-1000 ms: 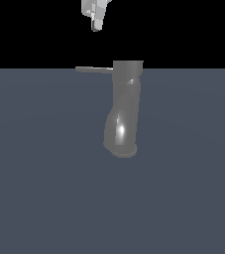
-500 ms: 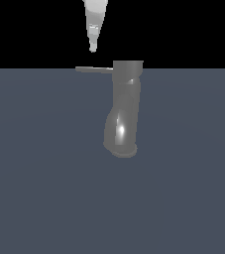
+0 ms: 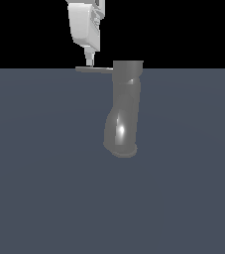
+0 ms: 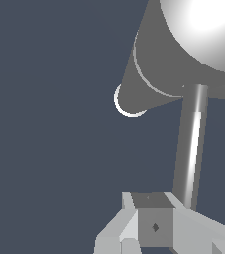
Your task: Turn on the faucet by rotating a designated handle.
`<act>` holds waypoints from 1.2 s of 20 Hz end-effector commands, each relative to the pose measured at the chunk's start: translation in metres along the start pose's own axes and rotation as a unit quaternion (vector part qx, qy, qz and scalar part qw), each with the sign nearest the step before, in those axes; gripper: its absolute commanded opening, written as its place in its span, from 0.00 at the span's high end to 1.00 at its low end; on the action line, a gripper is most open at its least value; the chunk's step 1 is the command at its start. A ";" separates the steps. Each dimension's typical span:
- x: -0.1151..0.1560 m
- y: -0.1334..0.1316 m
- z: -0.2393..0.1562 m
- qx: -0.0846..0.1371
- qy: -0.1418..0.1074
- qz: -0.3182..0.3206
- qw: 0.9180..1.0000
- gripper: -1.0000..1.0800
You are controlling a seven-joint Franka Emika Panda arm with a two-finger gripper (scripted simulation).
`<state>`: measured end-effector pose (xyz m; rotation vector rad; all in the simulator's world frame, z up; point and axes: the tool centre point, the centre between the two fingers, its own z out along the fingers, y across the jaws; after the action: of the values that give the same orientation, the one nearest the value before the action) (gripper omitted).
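Faucet (image 3: 124, 111) stands on dark grey floor (image 3: 44, 188), collar up, pipe curving down to flared rim. Handle (image 3: 95, 69) juts from collar toward exterior view's left, long axis horizontal. Gripper (image 3: 89, 63) directly above handle's outer end, tip at or just over bar. Fingers look pressed together; contact unclear.

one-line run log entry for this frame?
phase: approach | claw: at free end of handle, contact unclear, open/shut unclear | faucet: upright, untouched | handle: sticking sideways from collar | next: likely push handle round
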<state>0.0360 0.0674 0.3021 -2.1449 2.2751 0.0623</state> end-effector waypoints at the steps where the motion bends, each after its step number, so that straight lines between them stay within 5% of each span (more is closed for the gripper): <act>1: -0.003 -0.006 0.006 0.003 0.006 0.020 1.000 1.00; 16: -0.009 -0.016 0.018 0.010 0.018 0.055 0.998 1.00; 24: -0.010 0.004 0.018 0.010 0.018 0.055 0.998 1.00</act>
<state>0.0361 0.0783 0.2844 -2.0257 2.4016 0.0008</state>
